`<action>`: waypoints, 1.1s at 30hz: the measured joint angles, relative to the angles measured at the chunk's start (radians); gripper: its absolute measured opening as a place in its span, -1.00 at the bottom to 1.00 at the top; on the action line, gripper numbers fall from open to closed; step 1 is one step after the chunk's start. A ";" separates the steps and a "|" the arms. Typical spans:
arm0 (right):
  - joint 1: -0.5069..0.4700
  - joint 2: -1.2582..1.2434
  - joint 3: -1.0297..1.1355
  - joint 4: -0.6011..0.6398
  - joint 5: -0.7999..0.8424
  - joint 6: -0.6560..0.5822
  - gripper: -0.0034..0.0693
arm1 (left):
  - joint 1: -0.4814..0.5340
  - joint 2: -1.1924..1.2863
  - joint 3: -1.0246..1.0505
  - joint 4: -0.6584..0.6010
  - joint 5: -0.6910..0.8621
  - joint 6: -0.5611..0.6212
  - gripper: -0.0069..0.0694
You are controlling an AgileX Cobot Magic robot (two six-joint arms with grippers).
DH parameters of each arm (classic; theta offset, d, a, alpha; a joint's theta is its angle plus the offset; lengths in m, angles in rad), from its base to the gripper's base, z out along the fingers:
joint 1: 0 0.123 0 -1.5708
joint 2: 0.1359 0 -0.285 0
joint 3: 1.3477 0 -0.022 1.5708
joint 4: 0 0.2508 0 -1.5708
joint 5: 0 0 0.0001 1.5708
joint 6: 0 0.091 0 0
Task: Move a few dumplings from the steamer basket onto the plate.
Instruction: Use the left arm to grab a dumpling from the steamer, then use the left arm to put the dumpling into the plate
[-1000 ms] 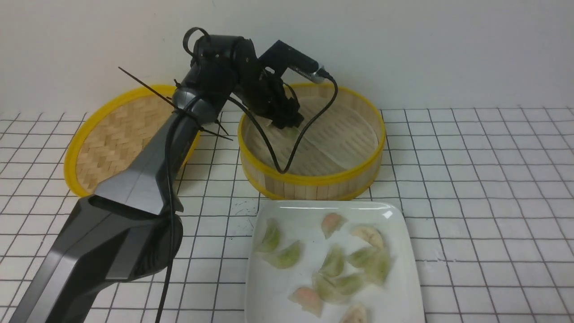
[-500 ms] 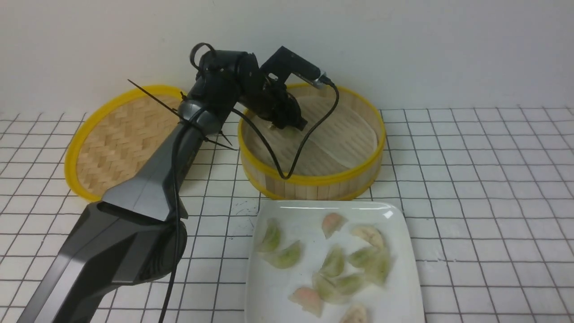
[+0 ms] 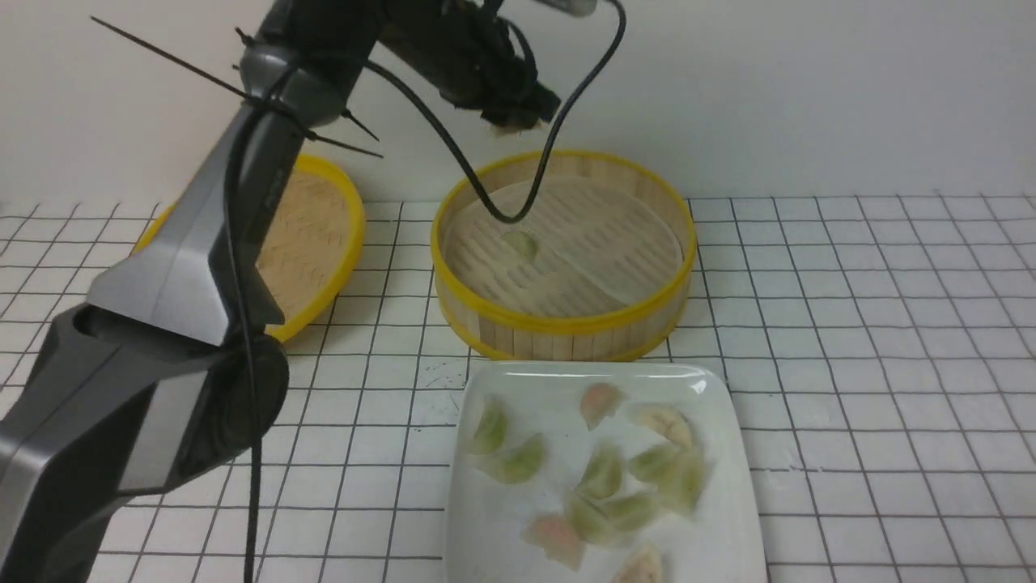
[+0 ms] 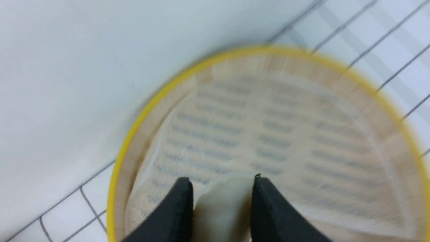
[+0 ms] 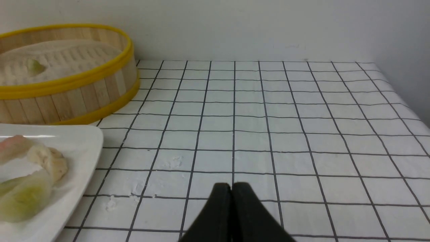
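Note:
My left gripper (image 3: pixel 511 121) is raised high above the steamer basket (image 3: pixel 566 324) and is shut on a creamy white dumpling (image 4: pixel 223 205), which sits between its black fingers (image 4: pixel 176 208). One pale green dumpling (image 3: pixel 520 244) lies on the basket's liner; it also shows in the right wrist view (image 5: pixel 35 66). The white square plate (image 3: pixel 530 380) stands in front of the basket and holds several green and pinkish dumplings (image 3: pixel 600 474). My right gripper (image 5: pixel 231 188) is shut and empty, low over the tablecloth to the right of the plate (image 5: pixel 89 141); it does not show in the front view.
The shallow woven bamboo lid (image 3: pixel 312 235) lies left of the basket, partly behind my left arm. A black cable (image 3: pixel 534 186) hangs from the left wrist down over the basket. The wall stands close behind the basket. Gridded tablecloth (image 3: pixel 874 364) spreads to the right.
My left gripper has risen out of the basket with the creamy white dumpling in it. The green dumpling stays on the liner, now uncovered. The plate's dumplings have not moved.

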State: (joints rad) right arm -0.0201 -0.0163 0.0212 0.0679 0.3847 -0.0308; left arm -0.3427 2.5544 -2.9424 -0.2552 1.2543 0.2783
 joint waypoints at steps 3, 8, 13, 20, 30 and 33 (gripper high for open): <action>0.000 0.000 0.000 0.000 0.000 0.000 -0.95 | -0.019 -0.098 0.075 -0.005 0.003 -0.045 -0.30; 0.000 0.000 0.000 0.000 0.000 0.000 -0.95 | -0.065 -0.405 0.521 -0.010 -0.003 -0.084 -0.30; 0.000 0.000 0.000 0.000 0.000 0.000 -0.95 | -0.140 -0.616 0.952 -0.041 -0.003 -0.084 -0.30; 0.000 0.000 0.000 0.000 0.000 0.000 -0.95 | -0.249 -0.589 1.291 -0.043 -0.127 -0.039 -0.30; 0.000 0.000 0.000 0.000 0.000 0.000 -0.95 | -0.259 -0.546 1.262 -0.003 -0.141 -0.083 0.50; 0.000 0.000 0.000 0.000 0.000 0.000 -0.95 | -0.245 -0.539 1.192 0.084 -0.185 -0.194 0.60</action>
State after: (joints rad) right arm -0.0201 -0.0163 0.0212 0.0679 0.3847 -0.0308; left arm -0.5878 2.0157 -1.7501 -0.1707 1.0691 0.0844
